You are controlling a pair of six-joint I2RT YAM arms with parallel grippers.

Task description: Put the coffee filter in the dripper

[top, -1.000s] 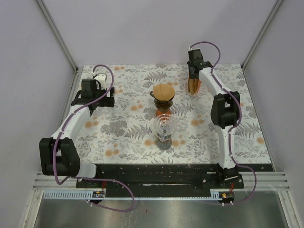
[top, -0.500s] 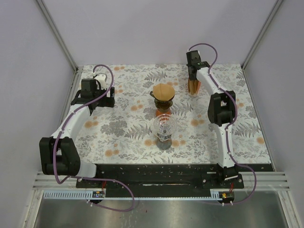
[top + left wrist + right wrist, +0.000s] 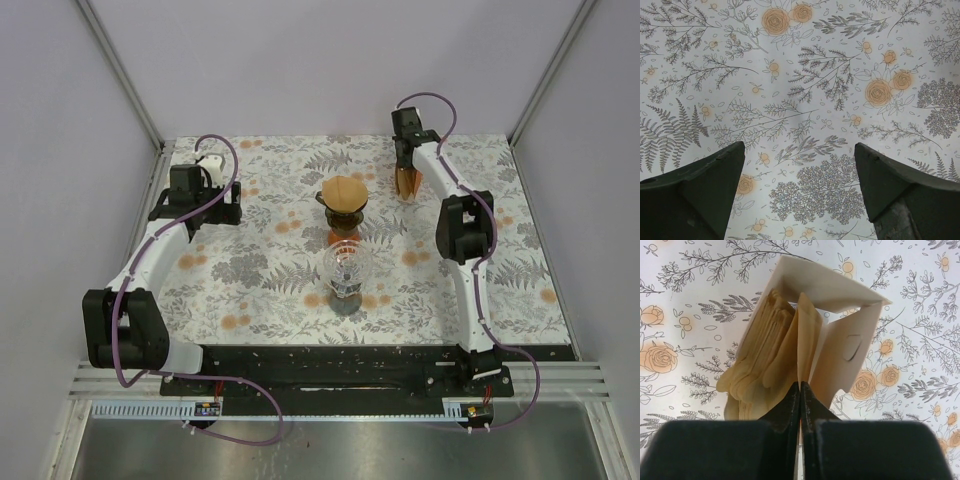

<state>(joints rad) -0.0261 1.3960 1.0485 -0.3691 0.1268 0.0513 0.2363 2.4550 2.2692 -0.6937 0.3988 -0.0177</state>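
The right gripper [image 3: 800, 386] is pinching shut, where a second ago it was standing partly open. At the left, the left gripper [image 3: 799, 147] is hanging wide open and empty over the floral table [image 3: 815, 75]. At mid-table the dripper [image 3: 343, 197] is standing just behind a glass vessel [image 3: 346, 268]. At the far right, the right gripper is nipping the edge of one coffee filter [image 3: 806, 335], which is standing with the filter stack [image 3: 760, 365] inside an open white carton [image 3: 850, 347].

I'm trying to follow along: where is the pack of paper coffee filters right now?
In the top view the pack of filters stands at the back right, just right of the dripper; the right gripper is pinched shut on one filter.
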